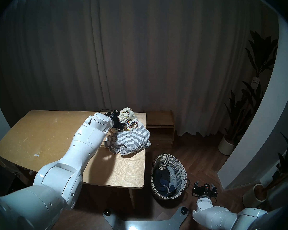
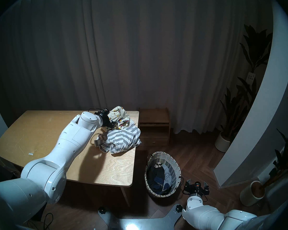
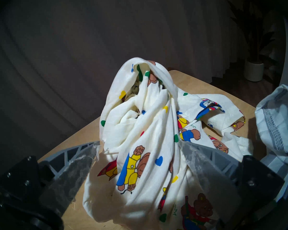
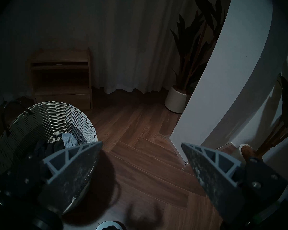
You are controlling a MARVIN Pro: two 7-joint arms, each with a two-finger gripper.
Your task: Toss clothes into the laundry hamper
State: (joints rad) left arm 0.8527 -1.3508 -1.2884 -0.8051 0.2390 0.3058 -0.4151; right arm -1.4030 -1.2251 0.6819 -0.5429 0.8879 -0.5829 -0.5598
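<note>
Fingers of my left gripper (image 3: 138,142) stand spread around the bear-print garment (image 3: 145,128) at centre frame; striped garment (image 1: 131,140) just below it, hamper (image 1: 181,166) lower right, right gripper (image 4: 141,145) spread, empty.

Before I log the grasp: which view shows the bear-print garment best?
The left wrist view: the bear-print garment fills it, bunched between the open jaws of the left gripper. Both head views show it small at the table's far edge, partly behind the wrist. The right wrist view misses it.
</note>
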